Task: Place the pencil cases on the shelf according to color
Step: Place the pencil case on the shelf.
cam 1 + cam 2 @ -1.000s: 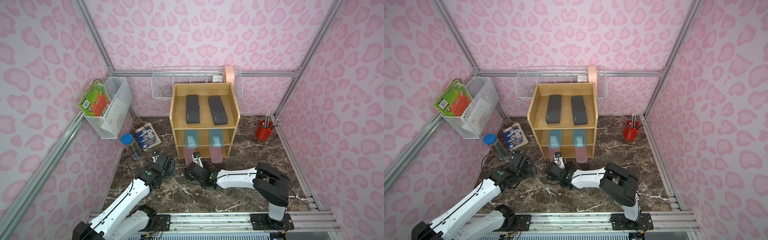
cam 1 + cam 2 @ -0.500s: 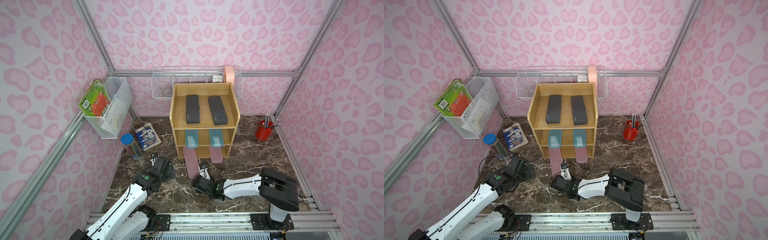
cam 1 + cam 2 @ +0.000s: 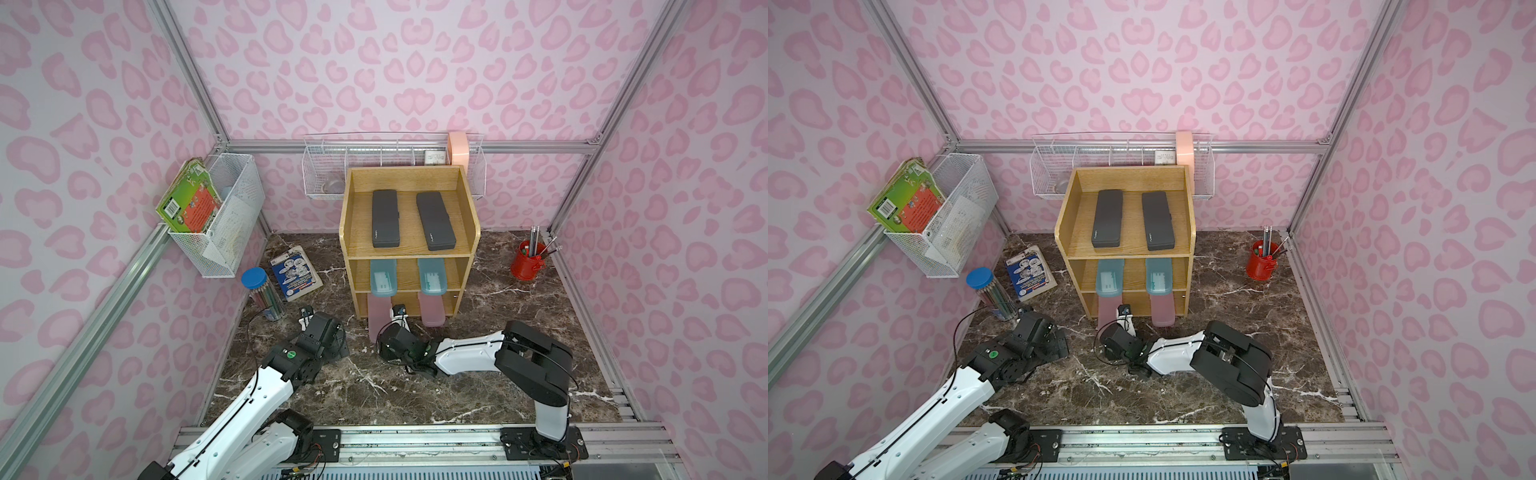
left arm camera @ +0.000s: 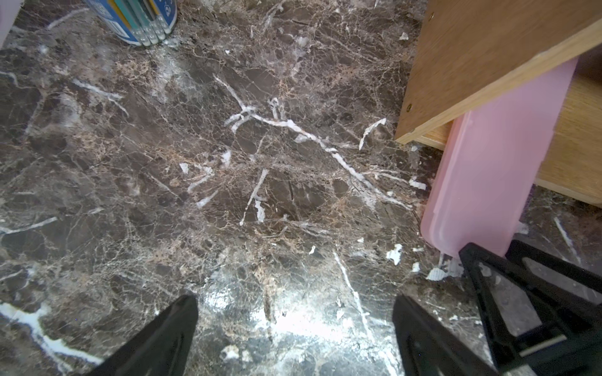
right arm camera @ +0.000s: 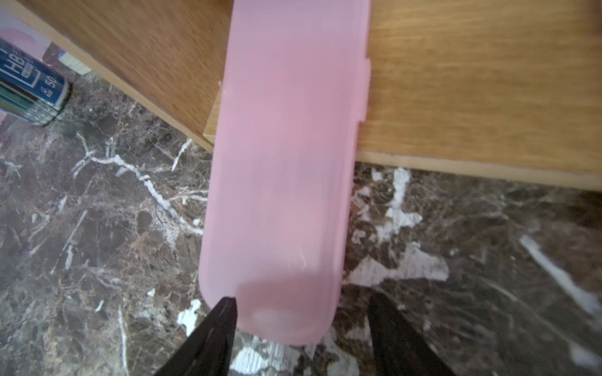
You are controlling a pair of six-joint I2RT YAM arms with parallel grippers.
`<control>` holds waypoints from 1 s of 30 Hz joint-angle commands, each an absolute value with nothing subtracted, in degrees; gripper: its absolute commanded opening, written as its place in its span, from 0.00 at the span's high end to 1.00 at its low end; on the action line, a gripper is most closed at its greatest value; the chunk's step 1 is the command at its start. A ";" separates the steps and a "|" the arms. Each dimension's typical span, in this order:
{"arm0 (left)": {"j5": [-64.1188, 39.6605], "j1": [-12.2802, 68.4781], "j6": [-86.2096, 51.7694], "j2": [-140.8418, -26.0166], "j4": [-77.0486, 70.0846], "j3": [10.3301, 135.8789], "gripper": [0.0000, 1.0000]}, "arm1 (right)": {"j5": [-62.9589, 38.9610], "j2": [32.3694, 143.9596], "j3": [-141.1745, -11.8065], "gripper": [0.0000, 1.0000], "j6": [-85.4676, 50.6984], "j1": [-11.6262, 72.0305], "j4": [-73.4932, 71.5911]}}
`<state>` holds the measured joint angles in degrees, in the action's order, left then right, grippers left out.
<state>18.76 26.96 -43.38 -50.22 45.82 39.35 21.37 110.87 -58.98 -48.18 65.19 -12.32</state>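
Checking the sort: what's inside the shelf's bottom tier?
A pink pencil case and a second pink case beside it, both jutting out front. Their inner ends are hidden under the tier above.

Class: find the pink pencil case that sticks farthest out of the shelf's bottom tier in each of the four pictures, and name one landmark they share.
A top view: pink pencil case at the foot of the shelf, near centre.
A top view: same spot, slightly left of centre.
Left wrist: poking out past the shelf's corner.
Right wrist: fills the middle.
Shared landmark: coloured pencil tube, seen in all four.
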 commanded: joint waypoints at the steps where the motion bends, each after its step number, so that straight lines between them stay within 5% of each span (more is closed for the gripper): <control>1: 19.68 26.90 -43.42 -51.02 47.11 40.66 0.02 | 20.39 110.60 -59.99 0.30 -46.27 65.21 -11.38; 15: 18.09 26.95 -42.91 -51.69 50.87 44.08 0.02 | 22.99 98.03 -52.03 0.20 -46.14 69.68 -8.67; 22: 16.88 26.89 -43.47 -51.23 48.79 42.71 0.02 | 20.41 104.61 -53.91 0.29 -46.41 69.33 -12.64; 30: 17.12 26.89 -42.48 -52.69 47.34 42.84 0.02 | 17.42 108.96 -57.23 0.25 -43.91 64.41 -17.49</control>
